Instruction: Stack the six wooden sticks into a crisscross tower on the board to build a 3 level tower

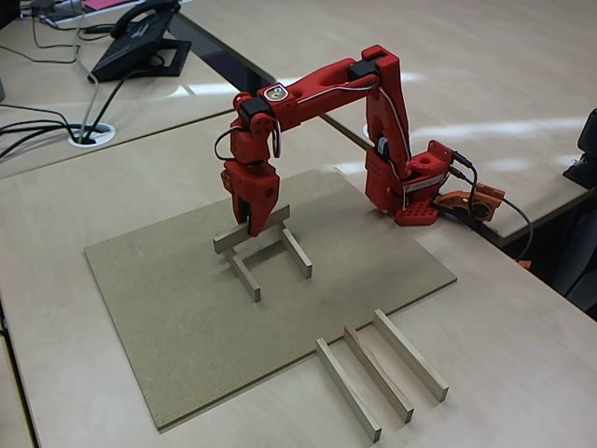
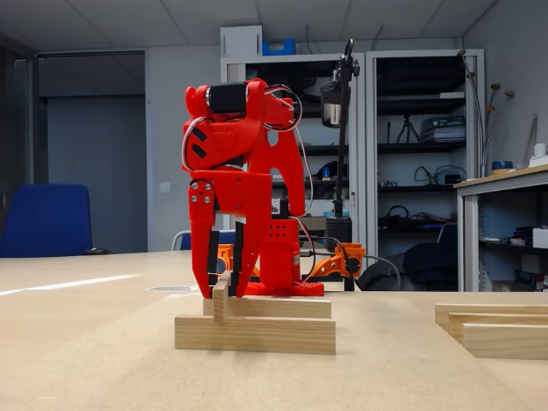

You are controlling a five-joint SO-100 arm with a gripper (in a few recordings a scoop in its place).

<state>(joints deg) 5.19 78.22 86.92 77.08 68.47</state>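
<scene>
On the brown board [image 1: 187,317] two wooden sticks [image 1: 245,277] [image 1: 297,252] lie parallel, a hand's width apart. A third stick [image 1: 276,217] lies across their far ends, and my red gripper [image 1: 252,224] comes straight down on its middle, shut on it. In the low fixed view this crossing stick [image 2: 221,306] shows end-on between the fingers of the gripper [image 2: 224,291], above the two lower sticks [image 2: 255,334] [image 2: 287,306]. Three more sticks [image 1: 378,373] [image 2: 497,330] lie side by side on the pale desk, off the board's near right edge.
The arm's red base [image 1: 410,187] stands at the board's far right corner with an orange bracket and a cable beside it. A black desk phone [image 1: 140,42] and cables sit far back left. A dark seam runs between the desks behind the board.
</scene>
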